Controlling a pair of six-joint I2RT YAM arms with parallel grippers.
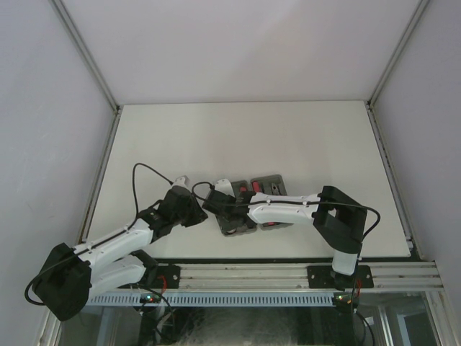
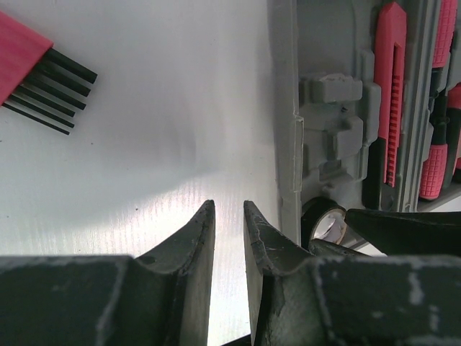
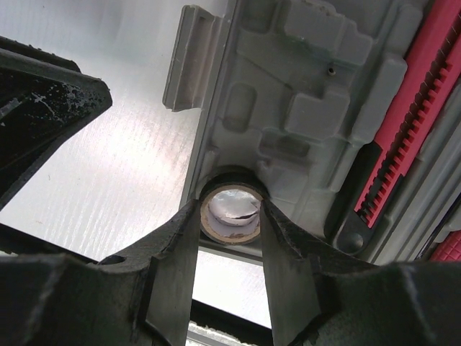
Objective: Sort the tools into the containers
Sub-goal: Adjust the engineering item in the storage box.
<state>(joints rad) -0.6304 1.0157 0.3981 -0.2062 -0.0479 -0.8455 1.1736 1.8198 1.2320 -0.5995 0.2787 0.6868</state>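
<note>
arm bases on the rail at the near tabletop (image 1: 245,137) edge. both arms reached inward and met near the middle.

left tool (image 2: 229,205): narrow gap, nothing in it, over bare tabletop just beside the left tray's outer wall.

right tool (image 3: 230,209): part open over the dark ring (image 3: 229,236), not gripping it. the ring sat in a round recess at the tray's edge.

trays: two, grey, side by side and touching, left tray (image 1: 236,228) and right tray (image 1: 272,182). from above the right arm crossed both and hid most of their recesses.

in the trays: one red knife (image 2: 392,86), and red-and-black handles (image 2: 434,162) cut off at the frame's right edge, count unclear.

loose on the tabletop: one red holder (image 2: 18,61) of thin black shafts, partly cut off, shaft count hard to make out.

beyond the trays, wide open tabletop ran to the walls at the far, left and right edges.
</note>
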